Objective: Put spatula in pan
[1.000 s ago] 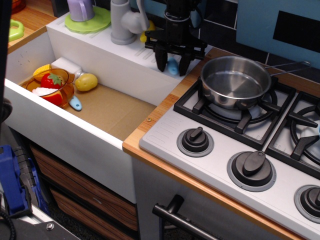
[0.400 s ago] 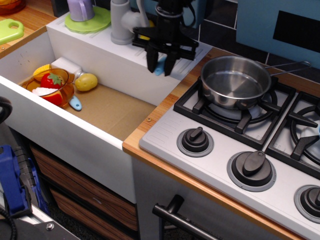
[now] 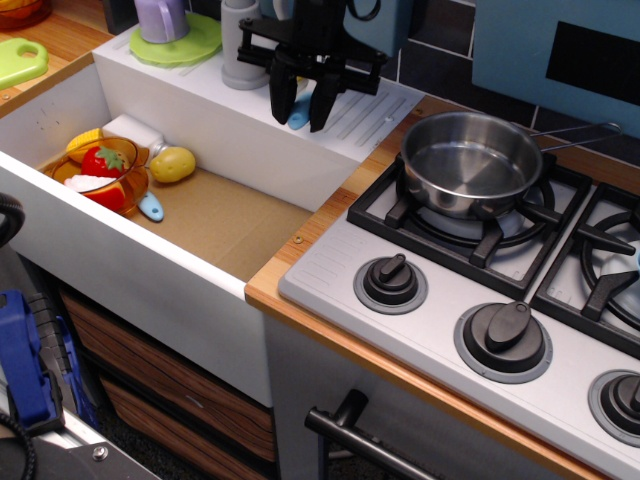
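My black gripper [image 3: 300,108] hangs over the white ledge behind the sink, left of the pan. A light-blue rounded handle [image 3: 300,113] shows between its fingers and moves with it. This is the spatula; its slotted head is hidden by the fingers. The gripper is shut on it and holds it just above the ledge. The pan [image 3: 470,162], round shiny steel with a long thin handle, sits empty on the stove's back-left burner, well to the right of the gripper.
The sink [image 3: 225,215] holds an orange bowl [image 3: 105,185] with toy food, a stubby light-blue piece [image 3: 152,208] and a yellow toy [image 3: 172,163]. A grey tap [image 3: 245,45] and a green plate with a purple cup [image 3: 170,40] stand on the ledge. Stove knobs [image 3: 390,282] line the front.
The gripper has moved left and a little back along the sink ledge, away from the pan, carrying the light-blue piece with it. The pan has not moved.
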{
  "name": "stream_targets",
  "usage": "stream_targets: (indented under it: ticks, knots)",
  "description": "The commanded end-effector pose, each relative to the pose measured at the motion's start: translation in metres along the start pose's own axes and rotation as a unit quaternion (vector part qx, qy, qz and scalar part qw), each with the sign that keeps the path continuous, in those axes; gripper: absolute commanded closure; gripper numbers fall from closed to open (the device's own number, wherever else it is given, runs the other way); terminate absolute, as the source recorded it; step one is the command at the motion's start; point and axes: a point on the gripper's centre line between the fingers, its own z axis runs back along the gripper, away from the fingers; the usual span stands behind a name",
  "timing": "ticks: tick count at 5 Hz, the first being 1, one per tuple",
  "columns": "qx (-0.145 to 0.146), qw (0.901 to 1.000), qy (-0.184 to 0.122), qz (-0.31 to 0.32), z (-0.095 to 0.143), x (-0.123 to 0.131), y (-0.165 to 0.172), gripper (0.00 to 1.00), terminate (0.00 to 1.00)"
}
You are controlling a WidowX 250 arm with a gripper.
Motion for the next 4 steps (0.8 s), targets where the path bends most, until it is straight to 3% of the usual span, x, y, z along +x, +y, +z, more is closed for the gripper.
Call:
stream_targets:
  ticks: [1, 2, 4]
  knots:
    - [0.001, 0.9995, -0.029, -0.007, 0.046, -0.011, -0.03, 1.0, 0.0]
    - [-0.002, 0.9991, -0.029, -0.03, 0.054, -0.013, -0.054, 1.0, 0.0]
    - [-0.012, 0.9991, -0.039, -0.009, 0.053, -0.033, -0.096, 1.0, 0.0]
